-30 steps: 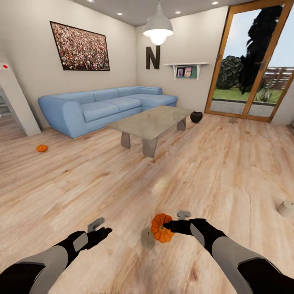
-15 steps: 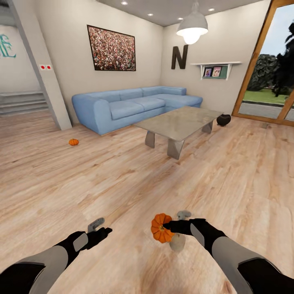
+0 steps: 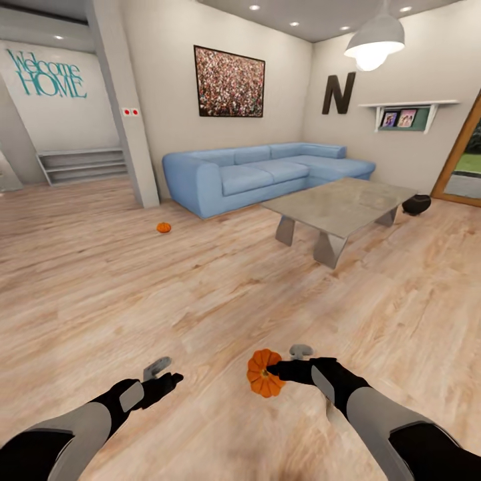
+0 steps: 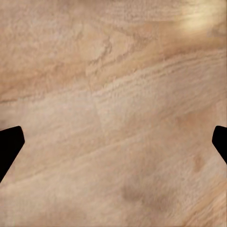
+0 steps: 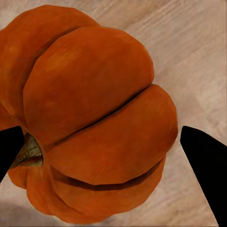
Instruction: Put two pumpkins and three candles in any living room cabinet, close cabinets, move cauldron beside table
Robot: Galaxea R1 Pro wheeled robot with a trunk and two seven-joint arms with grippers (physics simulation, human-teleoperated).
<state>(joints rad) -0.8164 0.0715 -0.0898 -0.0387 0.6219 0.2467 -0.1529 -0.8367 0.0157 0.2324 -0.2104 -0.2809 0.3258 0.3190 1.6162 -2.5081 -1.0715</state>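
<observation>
My right gripper (image 3: 272, 369) is shut on a bright orange ribbed pumpkin (image 3: 262, 374), held just above the wooden floor. In the right wrist view that pumpkin (image 5: 94, 118) sits between the two dark fingertips (image 5: 205, 165). My left gripper (image 3: 172, 381) is open with nothing in it, and in the left wrist view its fingertips (image 4: 9, 144) stand wide apart over bare floor. A second pumpkin (image 3: 164, 228) lies on the floor near the sofa's left end. The black cauldron (image 3: 416, 204) sits on the floor at the far end of the grey table (image 3: 347, 200). The candles and the cabinet are out of view.
A blue corner sofa (image 3: 260, 175) stands against the far wall behind the table. A grey pillar (image 3: 127, 113) rises left of it, with a low open shelf unit beyond. A wood-framed glass door (image 3: 461, 167) is at the right edge. Open floor lies between me and the table.
The camera has swung left, so sofa, table and cauldron have slid right in the picture. Both arms hold the same pose, and the pumpkin stays in the right gripper.
</observation>
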